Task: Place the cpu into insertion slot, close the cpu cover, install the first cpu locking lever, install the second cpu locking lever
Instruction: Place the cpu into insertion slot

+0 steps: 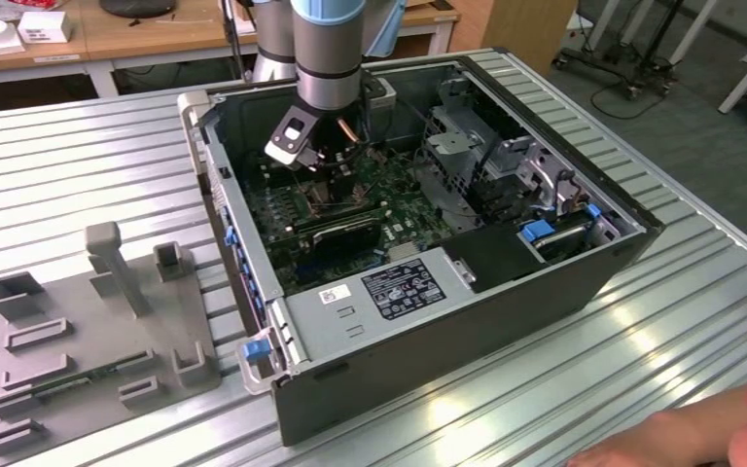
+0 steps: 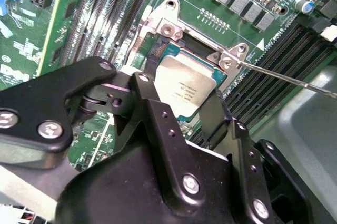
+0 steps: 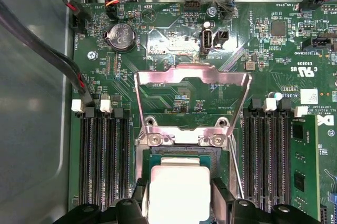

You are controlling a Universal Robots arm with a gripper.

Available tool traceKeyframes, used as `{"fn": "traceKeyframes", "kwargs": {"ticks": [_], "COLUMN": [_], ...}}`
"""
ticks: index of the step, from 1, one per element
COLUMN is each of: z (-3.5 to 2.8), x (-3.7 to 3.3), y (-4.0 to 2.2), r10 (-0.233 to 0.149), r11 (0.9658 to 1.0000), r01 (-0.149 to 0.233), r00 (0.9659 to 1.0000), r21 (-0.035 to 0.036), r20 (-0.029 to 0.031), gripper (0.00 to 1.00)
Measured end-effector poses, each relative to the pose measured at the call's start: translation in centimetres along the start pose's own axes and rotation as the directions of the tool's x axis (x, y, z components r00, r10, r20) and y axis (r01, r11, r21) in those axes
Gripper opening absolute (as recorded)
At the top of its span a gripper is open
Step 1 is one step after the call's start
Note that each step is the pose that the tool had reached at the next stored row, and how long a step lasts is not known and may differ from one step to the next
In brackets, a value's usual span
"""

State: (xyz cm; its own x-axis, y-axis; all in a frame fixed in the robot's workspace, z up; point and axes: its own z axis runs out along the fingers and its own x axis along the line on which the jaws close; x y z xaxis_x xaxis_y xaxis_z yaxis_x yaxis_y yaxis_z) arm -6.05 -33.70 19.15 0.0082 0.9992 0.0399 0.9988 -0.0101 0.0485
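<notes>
The cpu point(image 3: 179, 187), a pale square chip, sits low over the insertion slot point(image 3: 179, 156) on the green motherboard, its face level with the black frame. My gripper point(image 3: 180, 198) is part open around it, one black finger point(image 3: 141, 195) beside each opposite edge. The second wrist view shows the same: the cpu point(image 2: 181, 89) lies between the fingers point(image 2: 145, 95), inside the socket's metal rim. The cpu cover point(image 3: 192, 74) is swung open, standing back from its hinge screws. A thin lever rod point(image 2: 284, 79) sticks out sideways, unlatched. In the exterior view my gripper point(image 1: 322, 167) reaches down into the case.
Long black memory slots point(image 3: 100, 155) flank the socket on both sides. The open computer case point(image 1: 504, 292) has walls all around, a labelled grey power supply point(image 1: 387, 287) and a drive cage point(image 1: 471, 146). A grey fixture point(image 1: 88, 331) lies on the table. A hand point(image 1: 698, 438) rests at the exterior view's lower right.
</notes>
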Motion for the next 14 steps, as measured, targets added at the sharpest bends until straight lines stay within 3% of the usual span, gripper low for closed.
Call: {"fn": "traceKeyframes", "kwargs": {"ticks": [2,9,14], "z": [0.0,0.01,-0.41], "x": [0.0,0.01,0.03], "y": [0.0,0.0,0.03], "r10": [0.0,0.0,0.0], "r11": [1.0,1.0,1.0], "r01": [0.0,0.0,0.0], "r00": [1.0,1.0,1.0], "r21": [0.0,-0.0003,-0.0004], "r20": [-0.0003,-0.0007,-0.0009], "gripper": [0.55,0.55,0.55]}}
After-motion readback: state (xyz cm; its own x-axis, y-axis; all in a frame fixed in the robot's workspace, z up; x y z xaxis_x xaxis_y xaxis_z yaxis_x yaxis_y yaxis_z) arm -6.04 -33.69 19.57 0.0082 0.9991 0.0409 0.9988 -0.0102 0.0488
